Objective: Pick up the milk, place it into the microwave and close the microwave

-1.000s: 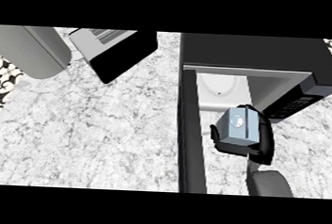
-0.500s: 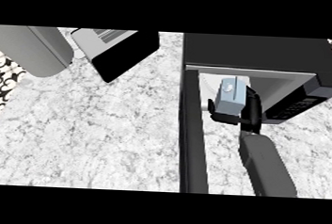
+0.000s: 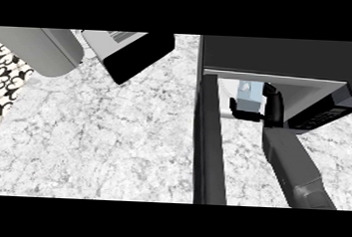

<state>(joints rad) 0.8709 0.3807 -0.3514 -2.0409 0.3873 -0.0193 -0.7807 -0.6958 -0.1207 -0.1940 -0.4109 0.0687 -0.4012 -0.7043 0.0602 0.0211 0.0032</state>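
Observation:
The milk carton [image 3: 248, 96], pale blue-grey, sits inside the mouth of the open black microwave [image 3: 285, 58] at the upper right. My right hand [image 3: 272, 107] is curled round the carton, thumb on its left side, fingers on its right, and the grey forearm runs down to the lower right. The microwave's door [image 3: 210, 142] stands open, seen edge-on as a dark vertical bar left of the carton. The carton's upper part is hidden under the microwave's top. My left hand does not show.
A grey rounded appliance [image 3: 35, 49] and a tilted black-and-white box [image 3: 134, 51] lie at the upper left. A patterned strip [image 3: 0, 83] runs along the left edge. Marble counter [image 3: 104, 147] spreads left of the door.
My right hand has carried the milk carton upward and further in, from in front of the microwave opening into its cavity. The view has shifted slightly.

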